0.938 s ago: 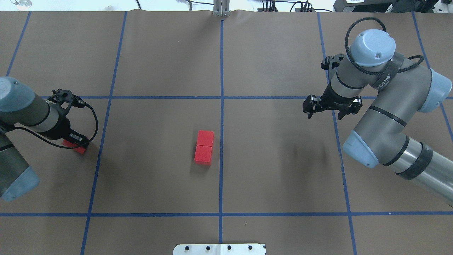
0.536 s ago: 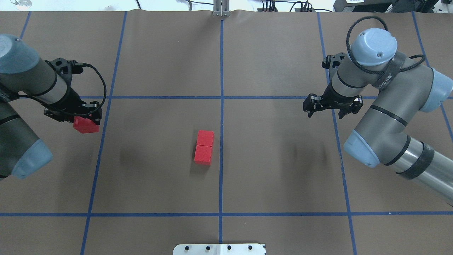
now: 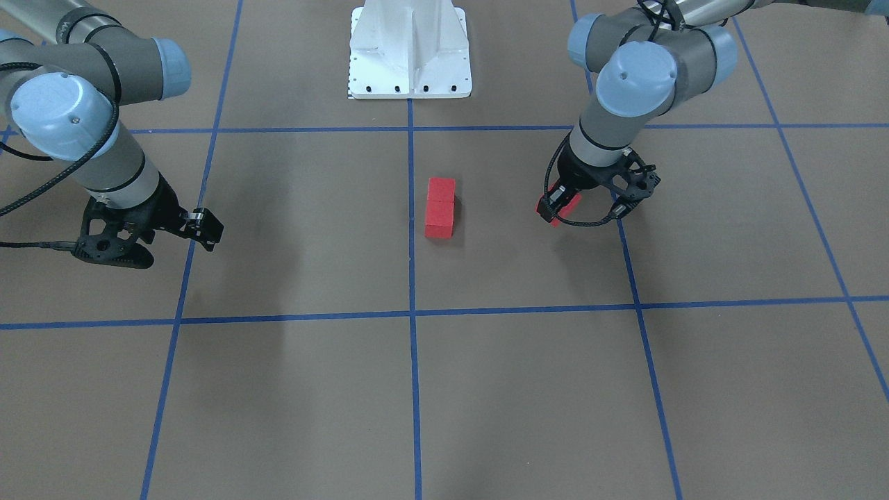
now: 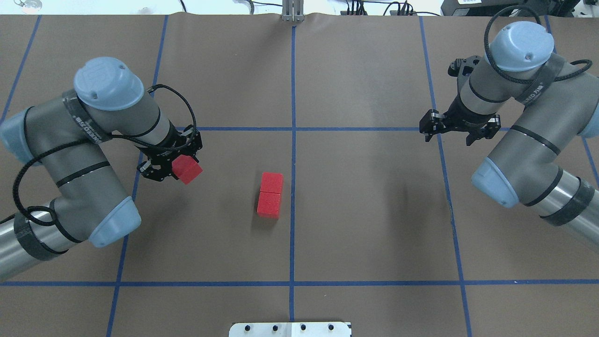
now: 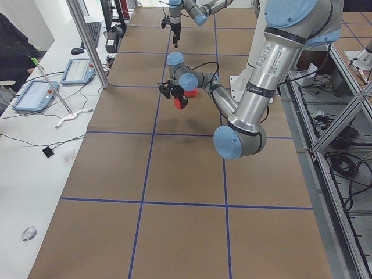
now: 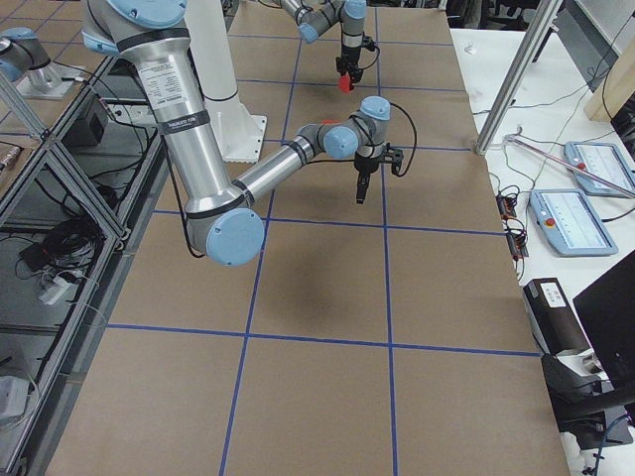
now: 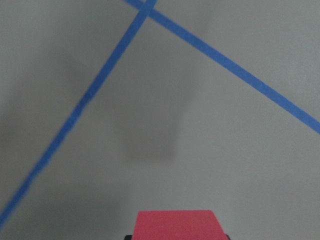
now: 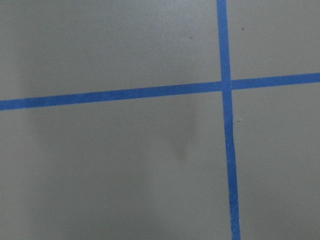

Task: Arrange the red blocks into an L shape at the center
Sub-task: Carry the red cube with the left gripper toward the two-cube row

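Two red blocks [image 4: 272, 182] [image 4: 269, 205] lie touching in a short line on the brown surface just left of the center tape line [image 4: 293, 187]; they also show in the front view [image 3: 441, 189] [image 3: 439, 219]. My left gripper [image 4: 180, 168] is shut on the third red block [image 4: 188, 170] and holds it above the surface, left of the pair. That block also shows in the front view [image 3: 555, 205] and at the bottom of the left wrist view [image 7: 177, 226]. My right gripper [image 4: 456, 132] is open and empty, far to the right.
The white robot base [image 3: 410, 62] stands at the near table edge [image 4: 290, 329]. A metal post [image 4: 292, 11] rises at the far edge. A white desk with tablets [image 5: 35, 93] runs along the far side. Blue tape lines [image 8: 226, 150] cross under the right gripper.
My left gripper has lifted the red block off the table's left side and carried it right, towards the pair. My right arm has drawn a little further right.
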Tool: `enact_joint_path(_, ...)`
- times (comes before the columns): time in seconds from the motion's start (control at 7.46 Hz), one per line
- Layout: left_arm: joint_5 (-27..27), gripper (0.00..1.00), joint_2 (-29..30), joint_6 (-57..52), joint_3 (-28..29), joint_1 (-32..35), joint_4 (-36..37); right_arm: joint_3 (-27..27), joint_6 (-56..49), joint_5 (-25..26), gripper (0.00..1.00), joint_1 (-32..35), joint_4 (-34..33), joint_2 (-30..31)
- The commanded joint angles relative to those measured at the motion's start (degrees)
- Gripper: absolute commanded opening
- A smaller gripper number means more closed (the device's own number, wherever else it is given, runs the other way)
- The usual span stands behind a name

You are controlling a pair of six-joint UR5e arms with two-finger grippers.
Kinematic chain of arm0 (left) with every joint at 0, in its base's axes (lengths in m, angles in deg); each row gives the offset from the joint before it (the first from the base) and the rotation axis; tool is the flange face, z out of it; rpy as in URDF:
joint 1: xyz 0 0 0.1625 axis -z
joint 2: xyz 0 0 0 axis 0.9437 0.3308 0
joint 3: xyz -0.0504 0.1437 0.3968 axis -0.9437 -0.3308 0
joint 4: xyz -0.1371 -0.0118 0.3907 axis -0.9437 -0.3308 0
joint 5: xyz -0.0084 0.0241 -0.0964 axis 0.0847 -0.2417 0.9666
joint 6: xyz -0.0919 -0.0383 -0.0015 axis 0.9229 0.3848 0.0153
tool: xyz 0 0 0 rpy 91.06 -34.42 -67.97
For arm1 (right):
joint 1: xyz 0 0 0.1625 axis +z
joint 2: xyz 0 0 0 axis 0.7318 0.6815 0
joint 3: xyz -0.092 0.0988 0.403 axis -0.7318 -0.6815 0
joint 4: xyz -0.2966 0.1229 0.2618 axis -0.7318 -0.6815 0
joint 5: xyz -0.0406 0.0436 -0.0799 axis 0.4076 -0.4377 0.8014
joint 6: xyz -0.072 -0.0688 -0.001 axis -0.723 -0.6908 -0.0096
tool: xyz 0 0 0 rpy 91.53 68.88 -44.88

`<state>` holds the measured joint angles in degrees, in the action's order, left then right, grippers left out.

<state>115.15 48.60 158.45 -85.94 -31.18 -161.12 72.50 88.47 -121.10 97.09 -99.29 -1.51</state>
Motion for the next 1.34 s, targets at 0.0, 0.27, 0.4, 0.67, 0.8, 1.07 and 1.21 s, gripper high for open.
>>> enact_joint_path(0.0, -0.72, 0.0, 8.29, 18.33, 7.84, -1.26, -0.18, -0.14, -0.16, -0.05, 1.0, 1.63, 0.02, 1.57)
enact_joint_path(0.27, -1.51, 0.0, 13.52, 31.44, 14.64, -2.94, -1.48, -0.14, -0.07, -0.93, 1.0, 2.86, 0.02, 2.63)
enact_joint_path(0.4, -1.51, 0.0, 13.62, 33.95, 14.4, -2.85, -1.58, -0.05, -0.07, -2.33, 1.0, 3.47, 0.02, 2.9)
enact_joint_path(0.67, -3.09, 0.0, 13.1, 38.68, 14.58, -3.47, -1.76, -0.14, 0.1, -2.52, 1.0, 3.57, 0.02, 2.99)
enact_joint_path(0.8, -3.18, 0.0, 13.35, 42.63, 14.31, -3.55, -1.93, -0.14, 0.19, -2.52, 1.0, 3.57, 0.02, 2.99)
enact_joint_path(1.07, -3.27, 0.0, 13.44, 46.7, 14.66, -4.25, -2.02, -0.14, 0.37, -2.6, 1.0, 3.48, 0.02, 2.99)
enact_joint_path(1.21, -3.71, 0.0, 13.18, 47.94, 14.58, -4.34, -2.81, -0.14, 0.37, -2.6, 1.0, 3.57, 0.02, 2.99)
